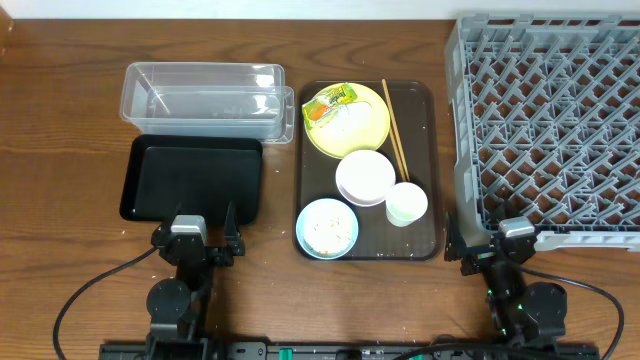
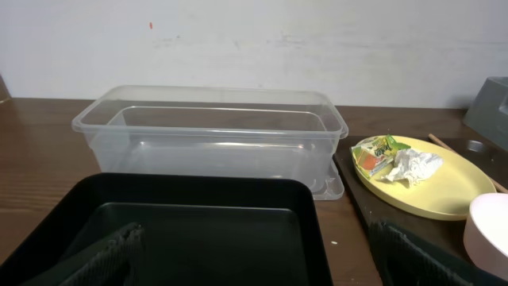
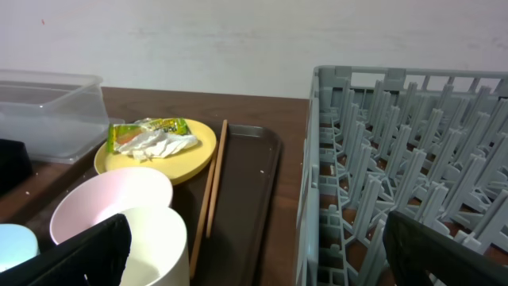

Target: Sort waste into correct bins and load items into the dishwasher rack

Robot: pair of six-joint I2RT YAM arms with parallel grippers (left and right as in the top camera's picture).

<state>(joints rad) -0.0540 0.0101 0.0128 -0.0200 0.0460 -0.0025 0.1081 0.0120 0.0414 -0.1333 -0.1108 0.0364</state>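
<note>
Both jaws wide apart, empty; wrapper [image 1: 328, 103] on yellow plate [image 1: 370, 116] well ahead, between them.

brown serving tray [image 1: 421, 130] on wooden table [image 1: 60, 130]

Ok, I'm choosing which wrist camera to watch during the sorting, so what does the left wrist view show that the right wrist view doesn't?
Only the left wrist: the black tray's bare floor and the whole clear tub. Only the right wrist: the white cup, a sliver of the light blue bowl and the dishwasher rack's lattice interior. Both: the yellow plate carrying the wrapper, the pinkish bowl, the chopsticks and part of the tub.
</note>
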